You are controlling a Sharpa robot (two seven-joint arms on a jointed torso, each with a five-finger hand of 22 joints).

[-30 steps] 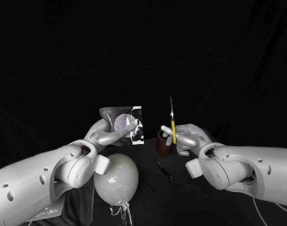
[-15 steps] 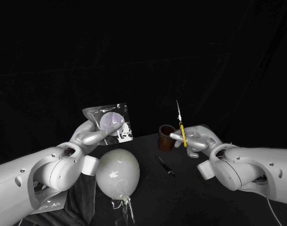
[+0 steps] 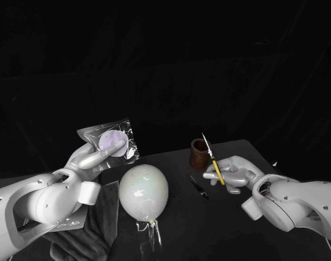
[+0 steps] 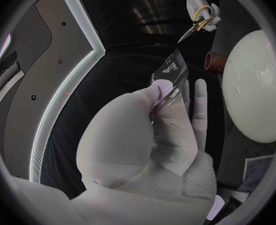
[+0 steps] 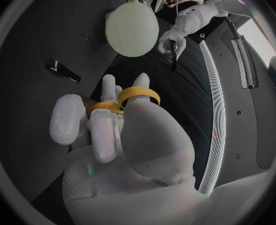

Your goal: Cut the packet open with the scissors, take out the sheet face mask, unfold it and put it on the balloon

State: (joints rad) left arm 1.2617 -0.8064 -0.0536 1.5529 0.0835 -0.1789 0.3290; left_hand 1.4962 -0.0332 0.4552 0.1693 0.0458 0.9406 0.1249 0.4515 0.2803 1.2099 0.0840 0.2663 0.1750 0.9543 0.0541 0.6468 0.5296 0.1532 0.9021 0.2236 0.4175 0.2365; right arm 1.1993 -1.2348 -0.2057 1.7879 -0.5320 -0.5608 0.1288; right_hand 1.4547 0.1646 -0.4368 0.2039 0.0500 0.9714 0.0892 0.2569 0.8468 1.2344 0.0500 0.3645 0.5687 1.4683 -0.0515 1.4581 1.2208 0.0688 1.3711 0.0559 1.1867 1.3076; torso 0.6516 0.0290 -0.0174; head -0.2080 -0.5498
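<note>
As the hands part: against 1 s ago, the packet [image 3: 93, 134] and the scissors [image 3: 214, 163] are set wider apart, judged by the balloon [image 3: 143, 193] and the brown cup [image 3: 200, 152]. The packet is carried out to the robot's left of the balloon, and the scissors are lowered to the right of the cup.
Meaning for the task: no cut is seen in the packet, so step 1 is judged not yet done. The blades must be brought back to the film before any cutting.
Left hand [image 3: 94, 159]: it is closed on the packet, which is pinched by its lower part between thumb and fingers [image 4: 200, 100] and held upright above the table [image 3: 212, 217].
Packet: a pale disc [image 3: 112, 142], judged to be the folded mask, is seen through the clear film, partly covered by the gripping thumb.
Right hand [image 3: 234, 173]: the fingers are passed through the yellow loops [image 5: 138, 94] and closed on the scissors.
Scissors: the blades look closed and are tilted up towards the packet, well apart from it.
Balloon: it lies on the table between the 2 hands, untouched.
</note>
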